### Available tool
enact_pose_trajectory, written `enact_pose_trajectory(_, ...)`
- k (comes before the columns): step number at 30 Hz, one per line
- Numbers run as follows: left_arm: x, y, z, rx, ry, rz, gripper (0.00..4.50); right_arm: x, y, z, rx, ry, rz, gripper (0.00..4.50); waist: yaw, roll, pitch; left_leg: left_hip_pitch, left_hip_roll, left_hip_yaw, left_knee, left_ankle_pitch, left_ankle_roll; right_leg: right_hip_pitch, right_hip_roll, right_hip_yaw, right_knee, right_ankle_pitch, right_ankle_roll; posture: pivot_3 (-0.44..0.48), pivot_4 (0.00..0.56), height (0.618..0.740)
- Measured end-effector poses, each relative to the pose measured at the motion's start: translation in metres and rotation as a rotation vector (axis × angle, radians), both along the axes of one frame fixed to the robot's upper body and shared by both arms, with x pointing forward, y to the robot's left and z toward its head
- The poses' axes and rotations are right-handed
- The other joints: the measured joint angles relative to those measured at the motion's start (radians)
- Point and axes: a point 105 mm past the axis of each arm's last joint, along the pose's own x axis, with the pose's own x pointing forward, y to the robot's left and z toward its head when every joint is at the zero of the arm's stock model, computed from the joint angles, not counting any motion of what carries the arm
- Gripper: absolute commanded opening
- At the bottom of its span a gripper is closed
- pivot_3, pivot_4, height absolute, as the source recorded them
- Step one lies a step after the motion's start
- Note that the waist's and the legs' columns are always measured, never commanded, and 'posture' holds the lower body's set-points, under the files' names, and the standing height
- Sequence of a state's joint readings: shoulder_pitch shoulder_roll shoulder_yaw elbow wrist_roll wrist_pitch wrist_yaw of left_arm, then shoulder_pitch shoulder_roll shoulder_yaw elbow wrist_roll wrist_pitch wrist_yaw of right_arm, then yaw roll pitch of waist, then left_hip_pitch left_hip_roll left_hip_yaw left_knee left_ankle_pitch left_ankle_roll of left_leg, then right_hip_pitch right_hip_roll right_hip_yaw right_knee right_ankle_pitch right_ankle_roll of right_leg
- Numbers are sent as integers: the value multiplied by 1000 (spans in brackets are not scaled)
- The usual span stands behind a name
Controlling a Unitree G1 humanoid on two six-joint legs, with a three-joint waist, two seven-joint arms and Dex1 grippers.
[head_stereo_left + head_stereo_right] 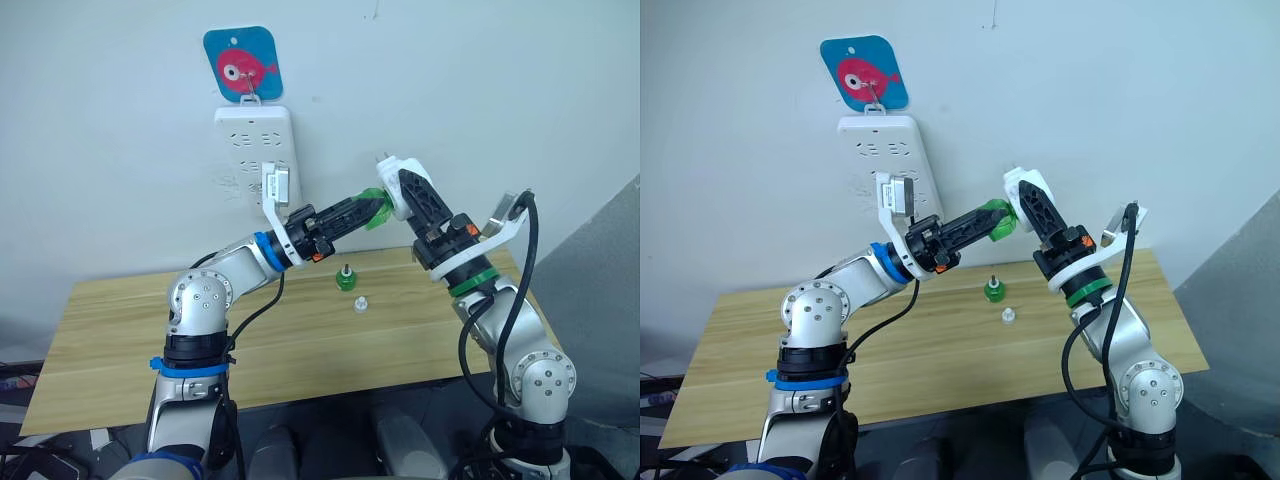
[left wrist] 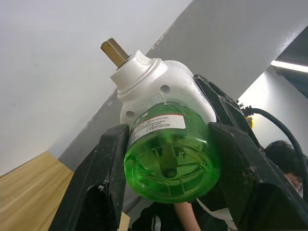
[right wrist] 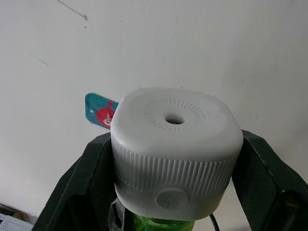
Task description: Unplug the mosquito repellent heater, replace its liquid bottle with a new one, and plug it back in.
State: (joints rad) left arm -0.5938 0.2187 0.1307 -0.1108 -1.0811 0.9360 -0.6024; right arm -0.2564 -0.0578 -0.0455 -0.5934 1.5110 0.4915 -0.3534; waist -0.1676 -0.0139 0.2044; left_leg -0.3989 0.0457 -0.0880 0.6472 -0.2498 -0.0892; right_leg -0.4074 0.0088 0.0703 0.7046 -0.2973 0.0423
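Held in the air above the wooden surface (image 1: pixel 150 330), the small white rounded plastic heater (image 1: pixel 398 180) is clamped in the right claw (image 1: pixel 408 192) while the left claw (image 1: pixel 372 210) grips its translucent green liquid bottle (image 1: pixel 374 209), seemingly to twist it.

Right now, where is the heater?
Off the wall, held in mid-air above the table in the right gripper, just right of the power strip; the left gripper grips its green bottle.
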Motion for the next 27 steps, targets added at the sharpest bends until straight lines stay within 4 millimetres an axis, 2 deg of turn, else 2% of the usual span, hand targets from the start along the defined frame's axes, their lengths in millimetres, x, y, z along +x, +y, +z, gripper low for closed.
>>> enact_pose_trajectory(6,-1,0,-2,31,-8,3,2291,0,0,-1,1,4,3,2984,0,0,0,0,0,0,0,0,0,0,0,0,0,0,0,-209,144,725)
enact_pose_trajectory(8,0,2,-4,60,-21,10,3013,0,2,-3,-1,13,7,2984,0,0,0,0,0,0,0,0,0,0,0,0,0,0,0,-207,145,725)
enact_pose_trajectory(9,-1,3,-6,84,-34,14,3239,1,2,-4,-2,16,6,2984,0,0,0,0,0,0,0,0,0,0,0,0,0,0,0,-207,145,725)
enact_pose_trajectory(13,-4,4,-30,196,-23,6,4417,0,2,-4,0,14,8,2984,0,1,0,0,0,0,-1,0,0,0,0,0,0,0,0,-210,146,725)
enact_pose_trajectory(15,-5,12,-37,259,-52,25,4500,1,1,-4,-4,13,5,2983,-1,1,0,0,0,0,-1,0,0,0,0,0,0,0,0,-215,149,725)
enact_pose_trajectory(18,-4,32,-44,336,-95,90,4500,2,-4,-6,-70,2,-19,2983,-1,1,0,1,0,0,-1,-2,3,0,0,1,0,0,0,-211,152,725)
enact_pose_trajectory(21,1,62,-51,431,-145,219,4500,5,-15,-11,-238,-23,-92,2983,1,1,0,0,0,0,-1,-2,3,-1,0,1,0,0,0,-199,155,725)
enact_pose_trajectory(24,5,94,-48,511,-236,406,4500,4,-22,-8,-460,-116,-148,2983,4,1,0,0,0,1,-1,-2,4,-1,0,1,-1,0,0,-176,156,725)
enact_pose_trajectory(27,10,123,-39,542,-283,577,4500,1,-23,0,-575,-200,-159,2983,7,1,0,0,1,0,-1,-2,4,-1,0,1,-1,0,0,-169,158,725)
